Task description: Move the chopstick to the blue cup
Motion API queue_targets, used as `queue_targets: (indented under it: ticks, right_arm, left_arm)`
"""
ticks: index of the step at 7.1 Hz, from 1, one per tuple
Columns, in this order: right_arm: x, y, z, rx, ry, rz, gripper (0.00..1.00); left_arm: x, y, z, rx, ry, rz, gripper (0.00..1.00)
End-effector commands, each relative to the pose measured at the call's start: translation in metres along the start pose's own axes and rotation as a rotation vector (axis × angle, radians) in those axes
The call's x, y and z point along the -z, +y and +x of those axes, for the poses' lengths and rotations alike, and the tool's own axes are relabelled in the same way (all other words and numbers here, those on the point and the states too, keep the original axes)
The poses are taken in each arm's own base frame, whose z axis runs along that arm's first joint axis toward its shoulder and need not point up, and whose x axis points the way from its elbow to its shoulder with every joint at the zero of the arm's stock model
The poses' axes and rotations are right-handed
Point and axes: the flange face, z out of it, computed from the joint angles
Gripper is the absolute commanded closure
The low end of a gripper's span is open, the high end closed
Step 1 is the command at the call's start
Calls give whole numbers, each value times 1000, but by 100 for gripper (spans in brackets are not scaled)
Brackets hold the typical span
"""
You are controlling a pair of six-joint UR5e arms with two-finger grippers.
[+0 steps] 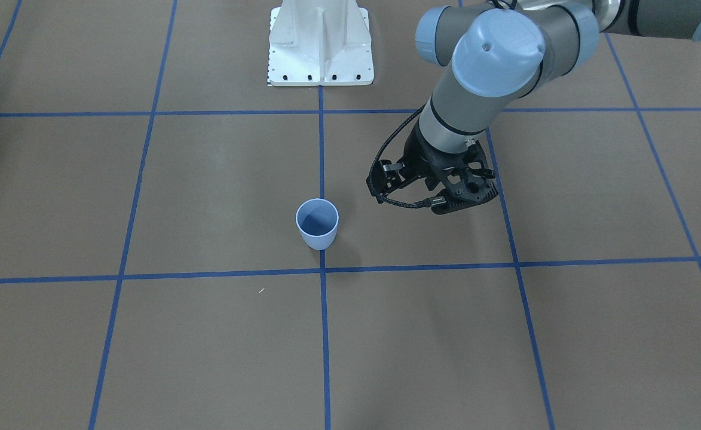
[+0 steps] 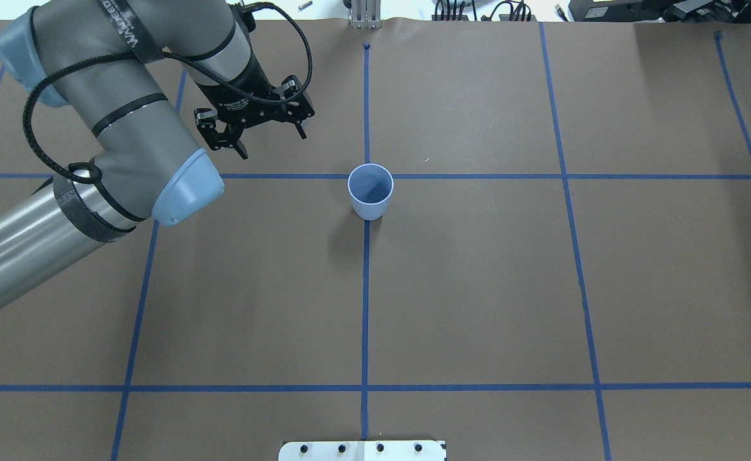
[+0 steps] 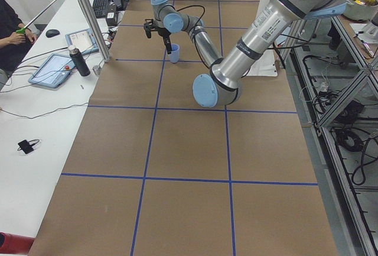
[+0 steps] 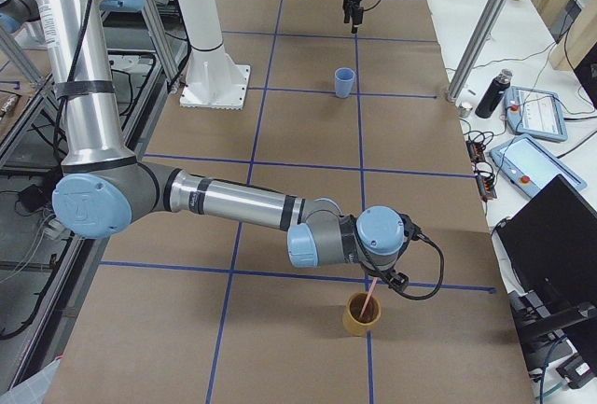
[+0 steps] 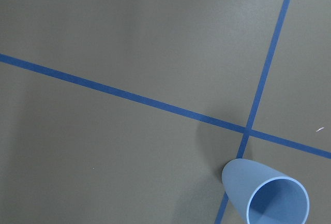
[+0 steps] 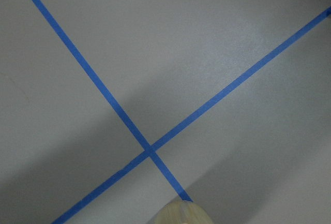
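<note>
Left fingers (image 2: 239,148) spread, holding nothing, above the desk (image 2: 477,288), near the upright cup (image 2: 370,192) but apart from it. Right fingers (image 4: 395,280) – grip cannot be told – sit by the chopstick (image 4: 370,299), which leans in a tan holder (image 4: 360,318), well apart from the cup.

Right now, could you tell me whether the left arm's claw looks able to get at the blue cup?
Probably yes. The left claw hangs open above the table, off to one side of the blue cup, which stands upright, and only bare table lies between them.
</note>
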Motion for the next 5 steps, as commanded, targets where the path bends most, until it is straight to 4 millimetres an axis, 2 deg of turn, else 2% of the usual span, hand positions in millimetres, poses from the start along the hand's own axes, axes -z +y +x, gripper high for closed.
queue_targets:
  ticks: [1,2,5]
  right_arm:
    - [-3,2,3,10,5,-14,35]
    - [-2,-2,3,16,7,-13,47]
    - [-1,-6,1,24,7,-8,71]
  left_arm:
    - [0,0,0,-1,1,0,1]
    - [0,0,0,-1,1,0,1]
    - [0,0,0,1,1,0,1]
